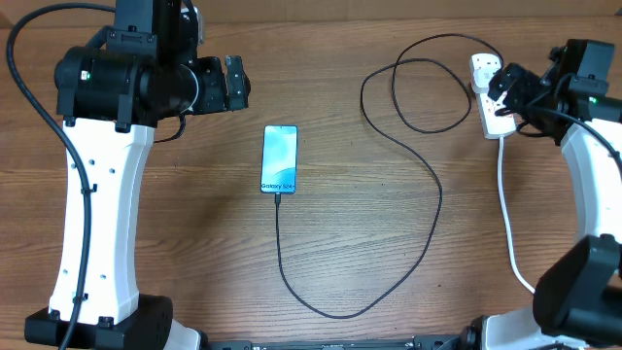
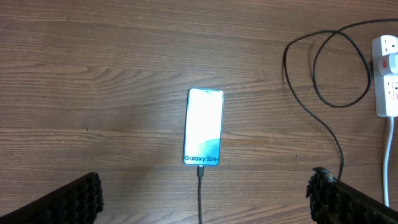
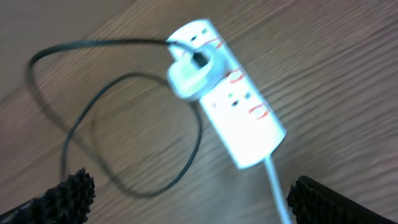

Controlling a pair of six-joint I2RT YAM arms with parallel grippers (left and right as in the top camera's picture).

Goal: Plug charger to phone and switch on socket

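The phone (image 1: 279, 159) is seen lying flat on the worktop (image 1: 194, 214), left of centre, with its lit screen facing up. The charger (image 1: 279, 233) is met at the phone's near edge, swept out to the right and looped back to the socket (image 1: 483, 68) at the far right. There a pale adapter (image 3: 189, 74) is seated, though that view is blurred. The right gripper (image 3: 189, 183) is held spread above the socket. The left gripper (image 2: 206, 180) is spread wide above the phone.

The wooden table (image 1: 194, 243) carries phone (image 1: 279, 158), charger (image 1: 278, 233) and socket (image 3: 249, 118).
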